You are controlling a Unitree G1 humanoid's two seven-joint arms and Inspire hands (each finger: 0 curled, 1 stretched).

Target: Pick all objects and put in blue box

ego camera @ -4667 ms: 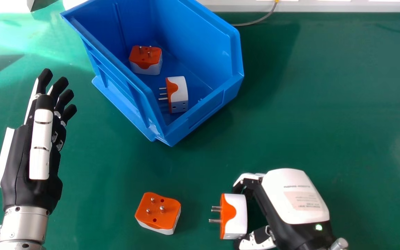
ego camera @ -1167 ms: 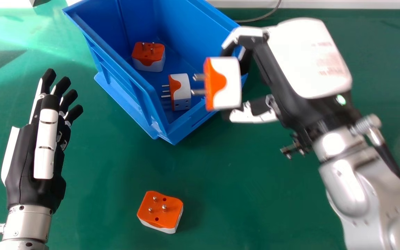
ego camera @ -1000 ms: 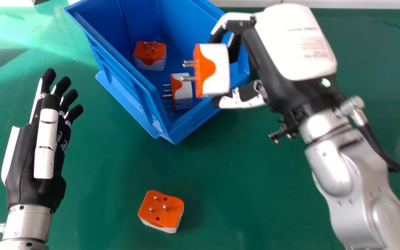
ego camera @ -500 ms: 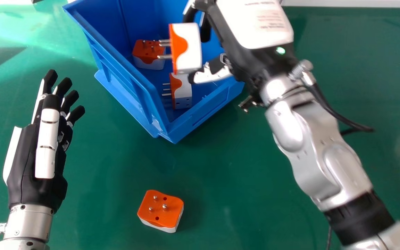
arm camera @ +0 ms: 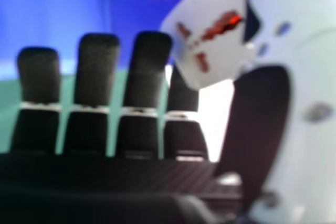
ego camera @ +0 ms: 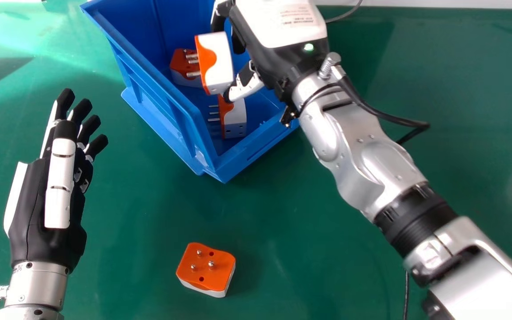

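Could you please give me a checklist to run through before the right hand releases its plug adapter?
1. Held adapter gripped between the thumb and fingers of the right hand: ok.
2. Held adapter over the opening of the blue box, as the head view shows it: ok.
3. Height above the box floor low enough for a gentle drop: cannot tell.
4. Landing spot free of the rear adapter and the front adapter: cannot tell; it overlaps both in the head view.
5. Left hand clear of the box: ok.
6. Loose adapter boxed: not ok, it lies on the table.
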